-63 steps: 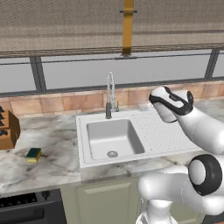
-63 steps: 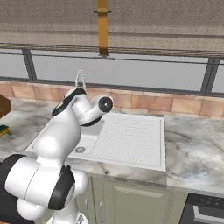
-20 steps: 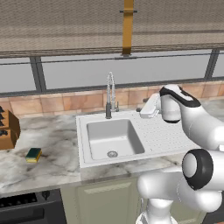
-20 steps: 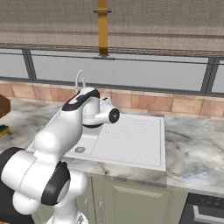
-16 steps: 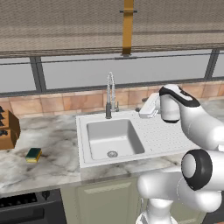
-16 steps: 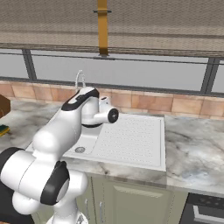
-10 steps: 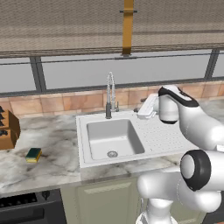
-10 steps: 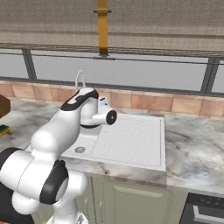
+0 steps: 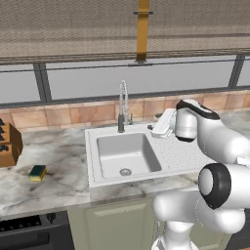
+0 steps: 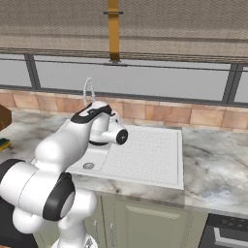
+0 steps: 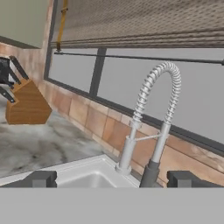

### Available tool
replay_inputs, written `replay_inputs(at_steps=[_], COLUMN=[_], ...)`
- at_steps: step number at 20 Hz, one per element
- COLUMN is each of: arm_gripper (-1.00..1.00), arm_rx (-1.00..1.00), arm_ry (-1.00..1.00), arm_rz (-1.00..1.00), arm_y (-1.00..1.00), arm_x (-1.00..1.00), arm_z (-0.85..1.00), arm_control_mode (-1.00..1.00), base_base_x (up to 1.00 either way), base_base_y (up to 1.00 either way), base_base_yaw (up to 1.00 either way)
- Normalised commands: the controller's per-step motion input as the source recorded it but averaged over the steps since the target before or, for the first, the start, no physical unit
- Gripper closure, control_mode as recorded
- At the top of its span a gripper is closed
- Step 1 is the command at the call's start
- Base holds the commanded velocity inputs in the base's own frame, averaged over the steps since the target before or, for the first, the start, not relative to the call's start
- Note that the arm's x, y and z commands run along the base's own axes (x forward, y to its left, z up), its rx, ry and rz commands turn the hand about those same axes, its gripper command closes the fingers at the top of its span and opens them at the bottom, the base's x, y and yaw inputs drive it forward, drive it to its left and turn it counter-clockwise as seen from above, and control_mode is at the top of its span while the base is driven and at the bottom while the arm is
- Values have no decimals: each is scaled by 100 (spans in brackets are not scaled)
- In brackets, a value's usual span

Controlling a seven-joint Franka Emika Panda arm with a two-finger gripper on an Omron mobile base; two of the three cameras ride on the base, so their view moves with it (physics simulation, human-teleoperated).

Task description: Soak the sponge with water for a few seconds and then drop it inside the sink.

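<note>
The gripper [image 11: 112, 178] hangs above the back edge of the sink [image 9: 128, 155], just right of the tap [image 9: 122, 108], and faces left toward it; in the hand view its two dark fingertips [image 11: 40, 178] stand wide apart, with nothing between them, and the tap's coiled neck rises close in front. The sponge [image 9: 37, 172] lies flat on the marble counter [image 9: 53, 161], well to the left of the sink and near the wooden knife block [image 9: 9, 146], apart from the gripper. The basin is bare apart from its round drain [image 9: 125, 172]. To the basin's right lies the dotted drainboard [image 10: 147, 152], with the white arm [image 10: 72, 140] reaching over it.
</note>
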Motion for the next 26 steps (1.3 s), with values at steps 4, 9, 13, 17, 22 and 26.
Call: replay_inputs(at_steps=[4,9,13,17,22,26], arm_gripper=[-100,-100,-100,-100,-100,-100], arm_rx=[1,2,1,2,3,2], arm_ry=[0,0,0,0,0,0], arm_rz=[0,0,0,0,0,0], arm_y=[0,0,0,0,6,10], arm_x=[8,7,14,17,2,11], arm_z=[-3,0,0,0,0,0], arm_control_mode=[-100,-100,-100,-100,-100,-100], base_base_x=[0,0,0,0,0,0], base_base_y=[0,0,0,0,0,0], base_base_yaw=[0,0,0,0,0,0])
